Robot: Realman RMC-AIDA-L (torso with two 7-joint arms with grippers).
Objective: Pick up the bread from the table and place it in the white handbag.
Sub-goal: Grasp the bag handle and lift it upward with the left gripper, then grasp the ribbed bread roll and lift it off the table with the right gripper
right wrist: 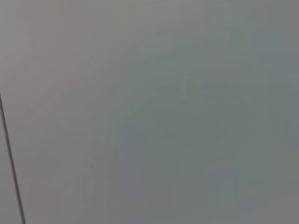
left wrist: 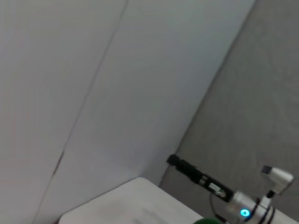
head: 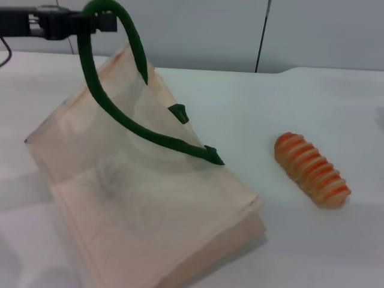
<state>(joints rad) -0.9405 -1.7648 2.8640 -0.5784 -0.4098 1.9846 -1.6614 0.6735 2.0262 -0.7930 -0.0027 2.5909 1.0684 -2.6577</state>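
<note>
while the white handbag [head: 150, 210] slumps at the near edge of the table [head: 258, 108], toward its left side, we have its mouth lifted up and away from us by one green handle [head: 102, 78]. the second handle [head: 180, 144] trails loose down the cloth. the bread [head: 311, 170] lies on the bare top toward the right side, well apart from the bag, untouched. farther back, above the far left corner, the left gripper [head: 90, 24] holds the raised handle looped at its tip; we cannot tell how far its fingers are parted. the right gripper is nowhere in sight, and its wrist camera shows only a blank wall. we judge the risk lies in that single hold: if the strap slips off, the mouth collapses flat, and the bread would land on the cloth, not inside.
</note>
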